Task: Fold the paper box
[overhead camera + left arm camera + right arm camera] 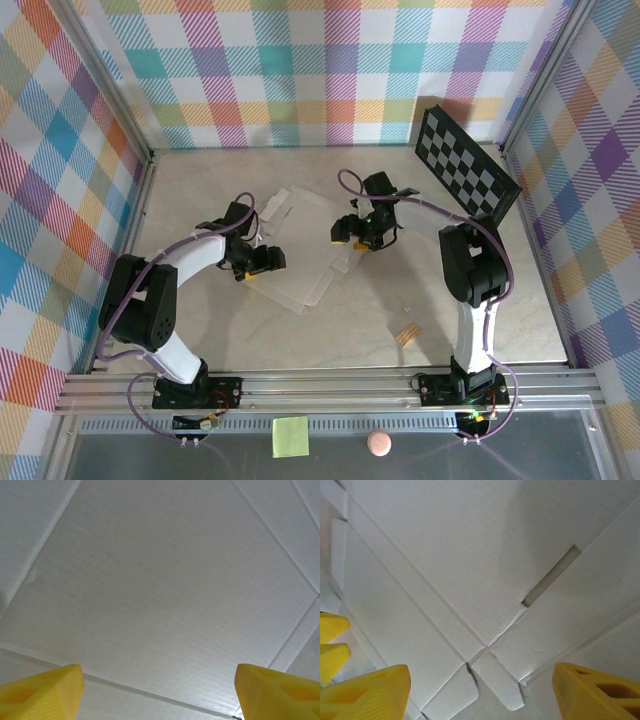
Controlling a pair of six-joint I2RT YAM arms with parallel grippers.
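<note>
With left gripper [159, 670] and right gripper [481, 667] spread wide, empty, low over the unfolded paper box [310, 270] flat on the table [300, 345], liable to skid or crease off-score under uneven pressing.

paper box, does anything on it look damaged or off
The paper box is a flat creased sheet. A ragged split runs from the lower end of its slot toward the crease junction. It looks rougher than the clean die-cut edges, so it may be a small tear. Nothing else stands out.
</note>
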